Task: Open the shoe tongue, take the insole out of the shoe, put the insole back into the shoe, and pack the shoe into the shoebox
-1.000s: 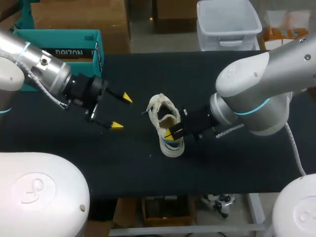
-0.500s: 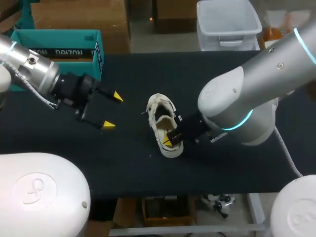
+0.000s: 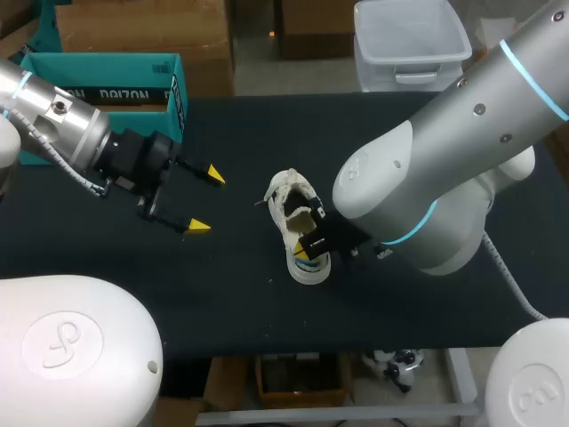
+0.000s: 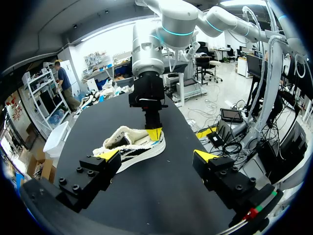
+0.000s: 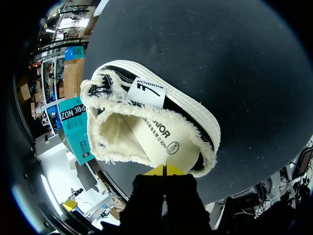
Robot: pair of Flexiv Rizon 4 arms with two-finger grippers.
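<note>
Head view shows the shoe mid-table, the left gripper spread wide at its nine o'clock. The right gripper is clenched at the six o'clock heel, possibly pinching the insole.

We see a low sneaker of cream fabric with a fluffy fleece lining near the middle of the table. Its white rubber sole is down, its toe points to the far edge and its heel to the near edge. Its side is black and white. Its mouth is wide open. A cream insole with dark print lies inside the shoe, bent up at the heel. A teal cardboard shoebox, open on top, stands at the far left corner, well apart from the sneaker.
</note>
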